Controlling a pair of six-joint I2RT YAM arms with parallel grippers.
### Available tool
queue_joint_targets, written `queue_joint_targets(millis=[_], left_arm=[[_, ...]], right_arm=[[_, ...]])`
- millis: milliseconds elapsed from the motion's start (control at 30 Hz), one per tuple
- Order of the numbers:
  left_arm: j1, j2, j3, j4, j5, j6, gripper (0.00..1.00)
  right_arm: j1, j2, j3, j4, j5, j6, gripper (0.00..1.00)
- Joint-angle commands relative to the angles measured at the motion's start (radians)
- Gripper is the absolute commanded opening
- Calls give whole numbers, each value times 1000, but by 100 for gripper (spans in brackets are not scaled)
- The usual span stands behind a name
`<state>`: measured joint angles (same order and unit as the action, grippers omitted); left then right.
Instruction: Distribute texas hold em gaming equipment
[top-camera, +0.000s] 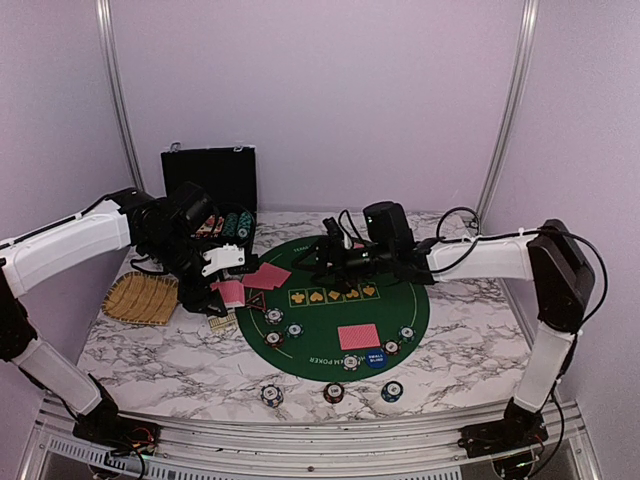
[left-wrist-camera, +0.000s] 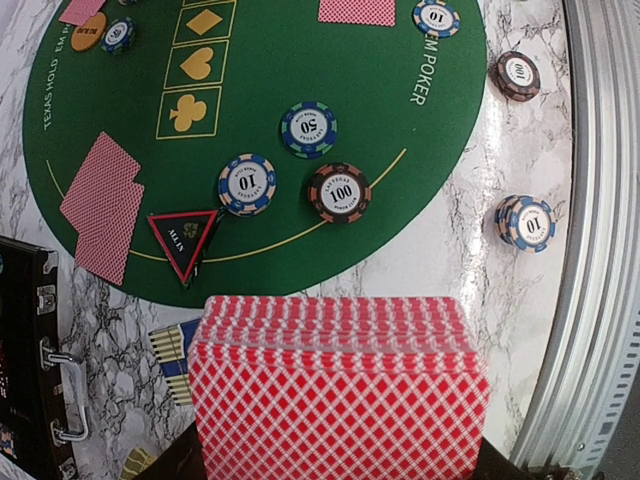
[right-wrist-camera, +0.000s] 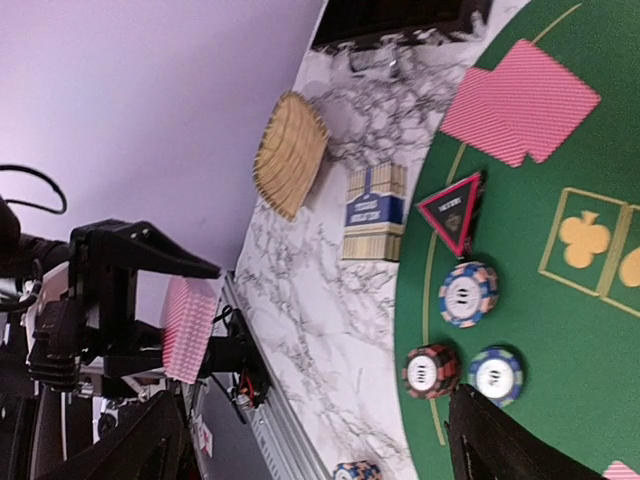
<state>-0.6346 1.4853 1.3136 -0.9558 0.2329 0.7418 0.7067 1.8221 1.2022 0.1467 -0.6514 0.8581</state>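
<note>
**Deck pinched in the left claw at the mat's edge**

The deck of red-backed cards sits in the left claw, whose fingers are pressed onto its two side edges. The red back faces the wrist camera. The deck's free end, where the stacked card edges show, points out from the claw toward the green mat. The frame cuts off the deck's rear, so I cannot tell which way its long axis runs.

Just beyond the deck's free end, toward one corner, the dark red-edged triangle lies on the mat's rim with one tip aimed back at the claw. Farther out from the claw lie three chips. Two overlapping loose cards lie past the triangle.

Beside the deck on the triangle's side, a card box rests on the marble tabletop, with the black case past it. On the deck's other side is bare marble, one more chip stack, then the metal rail at the tabletop's near edge. The straw tray lies on the outer side of the left claw.

The right claw hangs over the far part of the mat. Its fingers are spread wide, with nothing between them.
</note>
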Motion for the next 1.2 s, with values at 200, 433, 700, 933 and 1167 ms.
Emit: queue_joint_targets(millis=[200, 433, 700, 933, 1167], left_arm=[[3, 2, 34, -18, 30, -15, 15], [3, -1, 33, -18, 28, -13, 15], [3, -2, 31, -18, 31, -12, 15], [3, -3, 31, -18, 36, -14, 15], [3, -4, 29, -18, 39, -15, 15]], right_arm=[[180, 145, 78, 290, -97, 170, 91], [231, 232, 148, 361, -115, 230, 91], [245, 273, 165, 445, -123, 289, 91], [251, 327, 222, 460, -134, 313, 91], [264, 411, 321, 457, -149, 334, 91]])
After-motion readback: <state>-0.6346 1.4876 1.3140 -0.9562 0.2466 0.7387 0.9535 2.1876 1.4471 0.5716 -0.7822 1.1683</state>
